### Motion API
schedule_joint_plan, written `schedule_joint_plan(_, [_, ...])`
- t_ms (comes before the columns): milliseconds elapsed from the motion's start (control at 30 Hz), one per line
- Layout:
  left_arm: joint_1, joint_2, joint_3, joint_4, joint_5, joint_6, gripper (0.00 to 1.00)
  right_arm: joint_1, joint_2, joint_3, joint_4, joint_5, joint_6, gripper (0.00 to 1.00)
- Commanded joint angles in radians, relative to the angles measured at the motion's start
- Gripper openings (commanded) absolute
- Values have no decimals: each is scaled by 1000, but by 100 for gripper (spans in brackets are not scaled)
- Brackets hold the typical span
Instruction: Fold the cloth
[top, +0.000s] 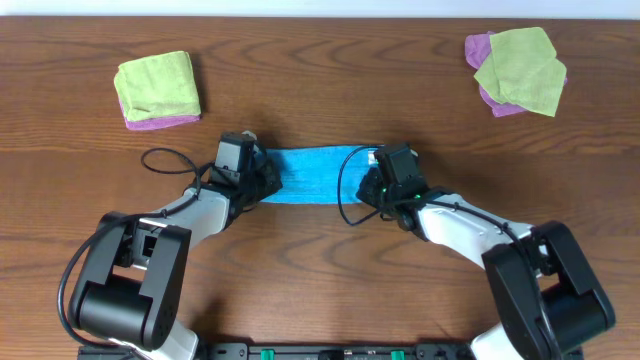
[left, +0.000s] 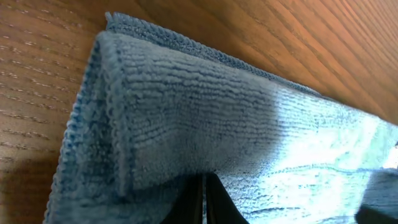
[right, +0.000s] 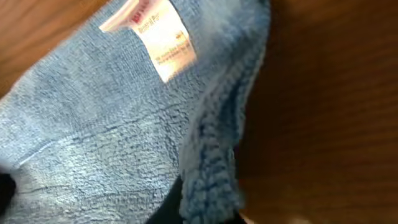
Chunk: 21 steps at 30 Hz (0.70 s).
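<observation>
From where I stand, the left side of the table holds a small pile at the far edge, a lime-green cloth on top of a purple one, well apart from the work. Nearer the middle, the left gripper sits right at the left end of the cloth. That bright blue cloth lies as a narrow band across the centre of the table, its long axis running left to right. In the left wrist view a doubled layer of the towelling fills the frame, and two dark fingers poke up from the near edge, tucked in against the fold. The jaws are shut, but I cannot tell whether they have closed on the cloth. At the right end of the band is the right gripper, just as close to its end as the left is to its own, so neither arm is nearer. Its wrist camera shows the cloth's thick hem running down toward the fingers, with a white label beyond. There the fabric covers the jaws, and I cannot say whether it is pinched. Since the band lies crosswise between the two arms, I'd judge the next fold carries one short end over toward the other — along that long axis. Far right, another lime-green and purple heap sits untouched.
</observation>
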Motion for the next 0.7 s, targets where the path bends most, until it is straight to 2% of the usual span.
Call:
schedule_joint_plan(0, [-2, 19, 7, -21, -22, 4, 6, 2, -14, -15, -12, 45, -64, 1])
schedule_joint_plan(200, [-2, 19, 7, -24, -10, 3, 6, 22, -171, -15, -15, 71, -208, 1])
schedule_joint_plan(333, [-2, 19, 7, -24, 2, 4, 6, 43, -238, -12, -14, 71, -234, 1])
schedule_joint_plan(667, [-2, 19, 15, -23, 42, 3, 6, 148, -224, 36, 48, 71, -282, 1])
